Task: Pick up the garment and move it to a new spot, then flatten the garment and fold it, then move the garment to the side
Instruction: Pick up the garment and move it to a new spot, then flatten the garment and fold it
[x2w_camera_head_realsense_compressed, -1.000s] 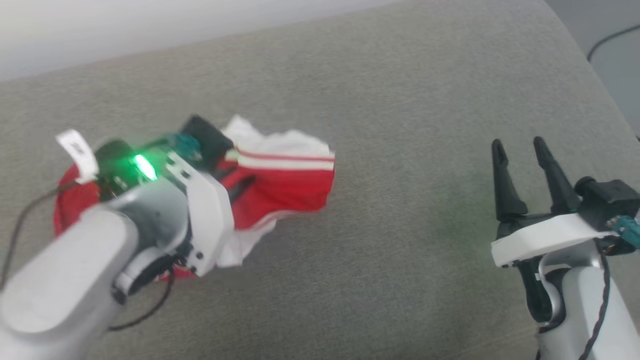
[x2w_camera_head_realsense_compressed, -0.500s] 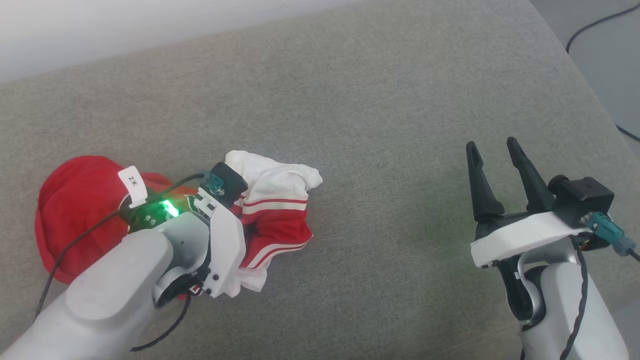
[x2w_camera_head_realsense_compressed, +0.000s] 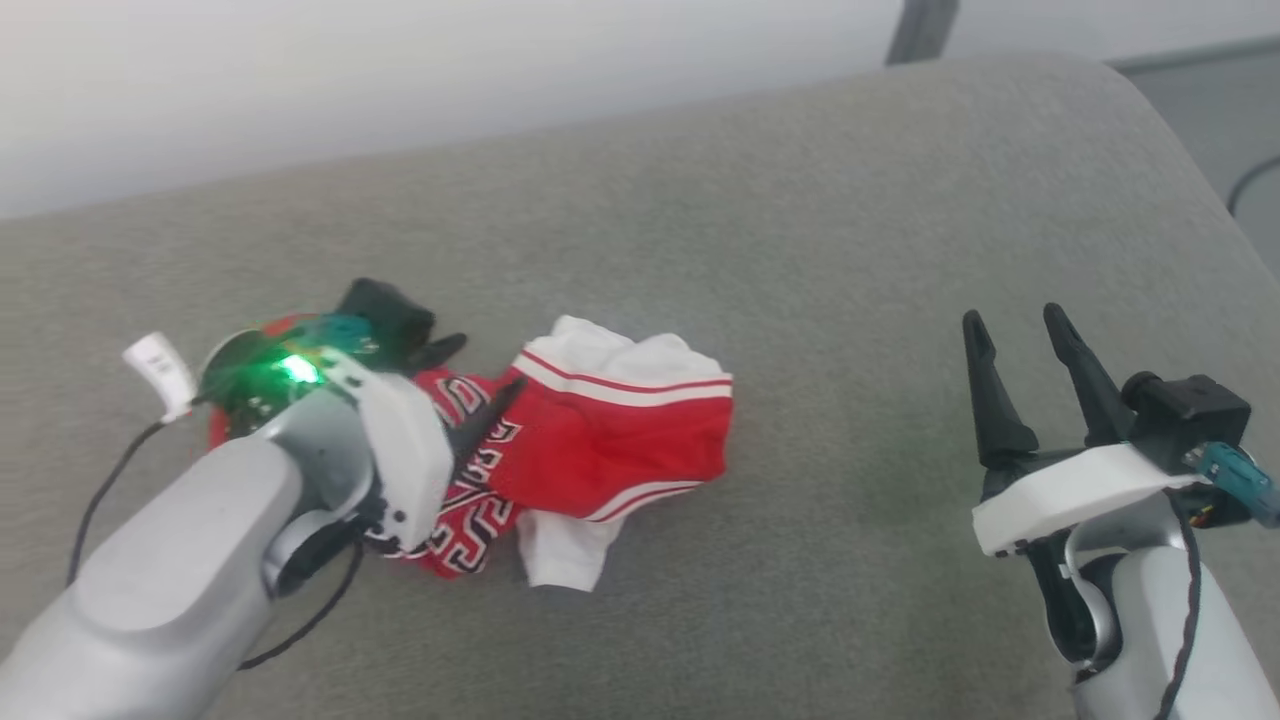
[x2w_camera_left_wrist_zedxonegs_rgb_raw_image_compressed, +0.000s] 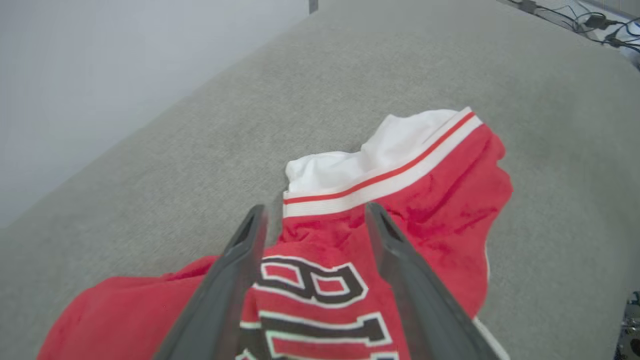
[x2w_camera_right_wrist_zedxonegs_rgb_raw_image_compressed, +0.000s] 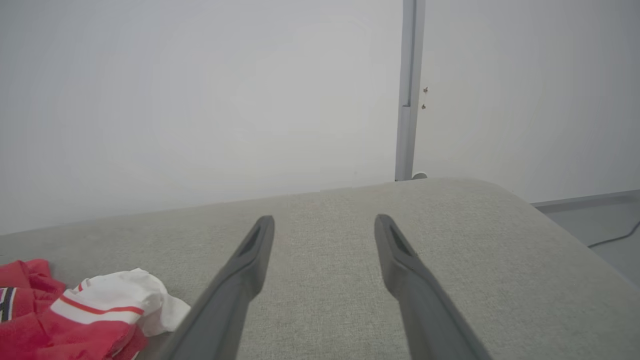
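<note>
The garment (x2w_camera_head_realsense_compressed: 610, 440) lies crumpled on the grey cushioned surface (x2w_camera_head_realsense_compressed: 800, 250), left of centre. It is red, with a white sleeve, striped trim and dark white-outlined lettering facing up. My left gripper (x2w_camera_head_realsense_compressed: 470, 385) hovers at its left part, open. In the left wrist view the fingers (x2w_camera_left_wrist_zedxonegs_rgb_raw_image_compressed: 235, 270) straddle the lettering on the garment (x2w_camera_left_wrist_zedxonegs_rgb_raw_image_compressed: 440, 185) without pinching it. My right gripper (x2w_camera_head_realsense_compressed: 1012, 325) stands open at the right, well apart from the cloth, with nothing between its fingers (x2w_camera_right_wrist_zedxonegs_rgb_raw_image_compressed: 400, 260). The garment (x2w_camera_right_wrist_zedxonegs_rgb_raw_image_compressed: 95, 320) sits at that view's lower left.
The grey surface curves down at its right edge (x2w_camera_head_realsense_compressed: 1180, 150), with floor and a dark cable (x2w_camera_head_realsense_compressed: 1250, 175) beyond. A pale wall (x2w_camera_head_realsense_compressed: 400, 70) runs behind the far edge, and a grey post (x2w_camera_head_realsense_compressed: 915, 30) stands against it.
My left gripper has opened and let go of the garment, which now lies looser with its lettering showing. The head camera has shifted. The right gripper stays open.
</note>
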